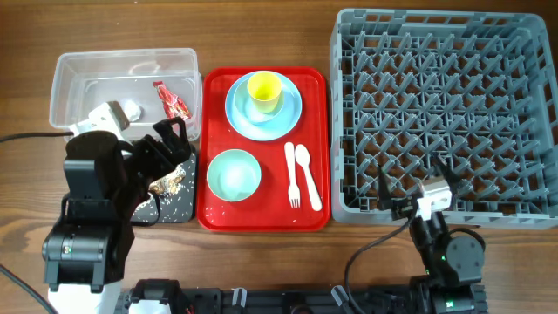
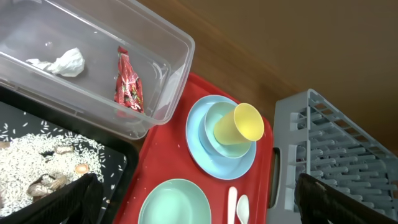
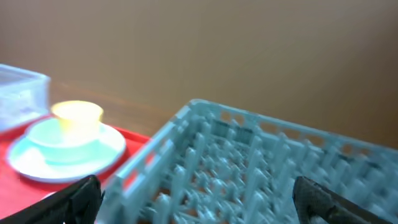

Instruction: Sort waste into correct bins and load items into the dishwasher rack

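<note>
Wrapper (image 2: 127, 87), apparently tissue (image 2: 65, 62), in clear tub (image 2: 174, 31)

The view is blurred. The grey dishwasher rack (image 3: 261, 162) fills the near right. At left, on a red tray (image 3: 135, 144), a yellow cup (image 3: 76, 114) stands on a light blue plate (image 3: 93, 152), perhaps inside a shallower dish. A clear tub (image 3: 22, 93) shows at the far left. The tool (image 3: 196, 186) has its dark fingers (image 3: 78, 199) spread wide at the bottom corners.

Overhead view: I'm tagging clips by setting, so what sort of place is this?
Probably a mock dish-return station on a wooden table: a grey dishwasher rack, a red tray of dishes, and a clear tub holding waste.
</note>
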Robot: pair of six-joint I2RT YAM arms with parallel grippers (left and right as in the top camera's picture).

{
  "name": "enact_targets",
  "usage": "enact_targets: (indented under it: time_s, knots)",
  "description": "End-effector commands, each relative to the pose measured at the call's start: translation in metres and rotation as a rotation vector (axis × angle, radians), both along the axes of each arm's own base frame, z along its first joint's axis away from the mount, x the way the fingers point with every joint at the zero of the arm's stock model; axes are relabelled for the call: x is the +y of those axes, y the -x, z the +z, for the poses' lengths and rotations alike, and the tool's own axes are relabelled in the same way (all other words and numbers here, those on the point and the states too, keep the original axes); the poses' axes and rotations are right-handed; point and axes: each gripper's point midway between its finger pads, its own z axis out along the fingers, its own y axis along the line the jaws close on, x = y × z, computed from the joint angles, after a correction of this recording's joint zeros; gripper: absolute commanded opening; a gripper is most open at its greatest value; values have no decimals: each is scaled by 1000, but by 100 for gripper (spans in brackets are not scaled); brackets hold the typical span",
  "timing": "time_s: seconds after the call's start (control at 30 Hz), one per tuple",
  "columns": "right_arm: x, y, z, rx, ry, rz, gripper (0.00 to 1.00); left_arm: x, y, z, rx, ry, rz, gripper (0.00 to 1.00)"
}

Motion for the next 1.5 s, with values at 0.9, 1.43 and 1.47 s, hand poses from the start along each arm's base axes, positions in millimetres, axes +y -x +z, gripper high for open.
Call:
enact_targets:
  time_s: [0.9,1.43,1.47]
  knots:
    - [232,-77,-50,1399,-295,180,4,-1,-24,-43,167,-1,-4,100]
    - [209,-12,-107,1410,83,-92,46,-2,-30,-60,224,-3,-3,100]
    - [204,-7,-114,1427,92,-104,46,-2,-29,-60,224,-3,-3,100]
